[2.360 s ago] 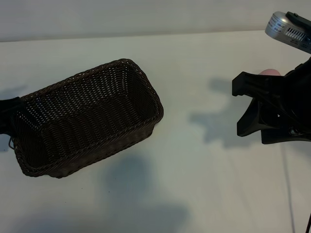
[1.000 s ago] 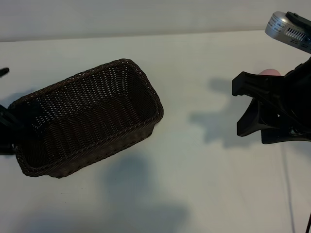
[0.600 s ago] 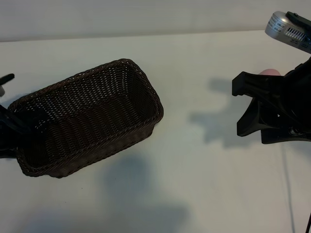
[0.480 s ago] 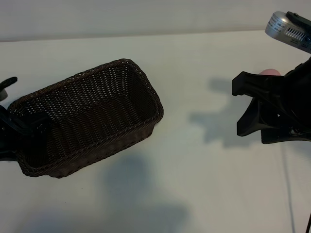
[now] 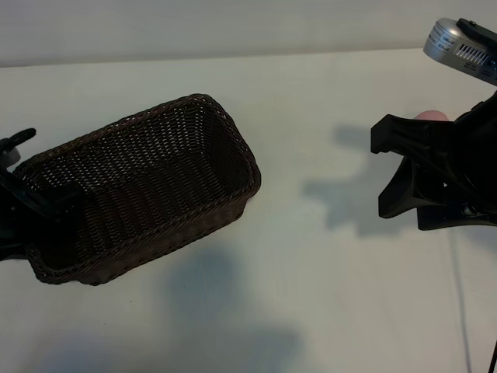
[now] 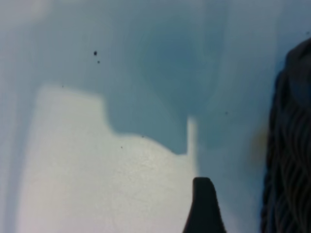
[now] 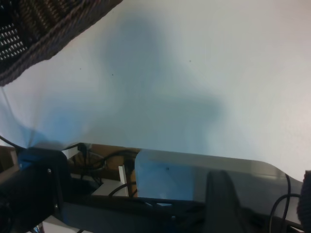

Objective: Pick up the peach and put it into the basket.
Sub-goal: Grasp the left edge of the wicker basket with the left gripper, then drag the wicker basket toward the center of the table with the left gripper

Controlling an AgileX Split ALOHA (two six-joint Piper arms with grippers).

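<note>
White desk point(image 5: 311, 295) is showing in every view, pale and marked by soft shadows. At the right edge of the exterior frame, the right gripper point(image 5: 400, 175) is hanging with its fingers point(image 5: 388, 134) spread moderately apart and closed on nothing; a sliver of the peach point(image 5: 432, 116) is showing pink just behind the upper finger, partly hidden by the arm, so whether it is touching the gripper cannot be told. That arm seems to be waiting beside the fruit. At the far left edge, the left gripper point(image 5: 23, 198) is sitting at the basket's near-left end, fingers standing fairly wide, one appearing to lie inside the rim and one outside; probably it is bracing the basket point(image 5: 147, 183) so it will not slide when the fruit is dropped in, though contact cannot be confirmed. The basket is lying aslant in the left half, empty. The left wrist view is showing what the exterior cannot: a single dark fingertip point(image 6: 204, 206) above bare desk with the woven wall point(image 6: 289, 160) close alongside. The right wrist view is catching only a basket corner point(image 7: 43, 24) and the desk's edge, not the peach.
</note>
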